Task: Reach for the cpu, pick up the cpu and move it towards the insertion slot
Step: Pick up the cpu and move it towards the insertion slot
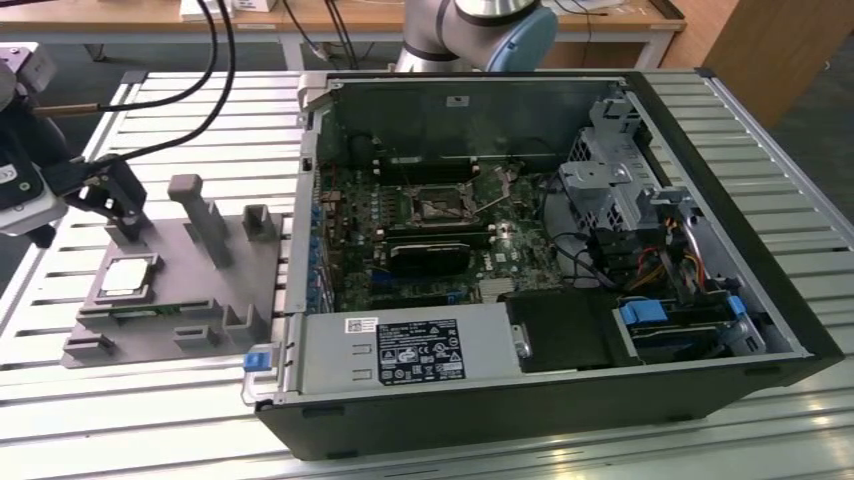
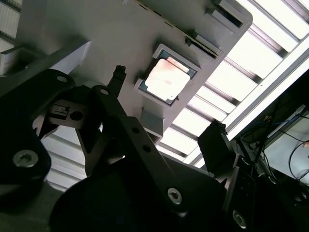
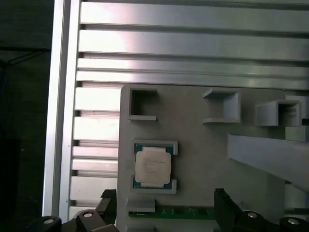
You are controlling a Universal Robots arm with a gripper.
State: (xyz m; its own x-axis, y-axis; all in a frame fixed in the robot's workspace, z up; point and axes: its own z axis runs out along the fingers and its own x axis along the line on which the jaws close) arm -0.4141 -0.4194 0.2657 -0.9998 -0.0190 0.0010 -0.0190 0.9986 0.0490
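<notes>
I have the claw hanging over the grey fixture plate, which lies near the worktop's edge at the exterior view's left. Its two black fingers are spread wide and grip nothing. The cpu lies flat in a framed recess close to the plate's edge on the exterior view's left. In the first wrist view it sits near the gap between the fingertips, untouched. A green memory strip rests in a groove just beside that recess. A tall grey post stands on the plate between the cpu and the open computer case. The case's metal side wall rises at the plate's far edge. Inside the case, well apart from the cpu, I see the insertion slot on the green board. A black card sits just beside the slot. Black cables trail above the worktop towards the arm.
</notes>
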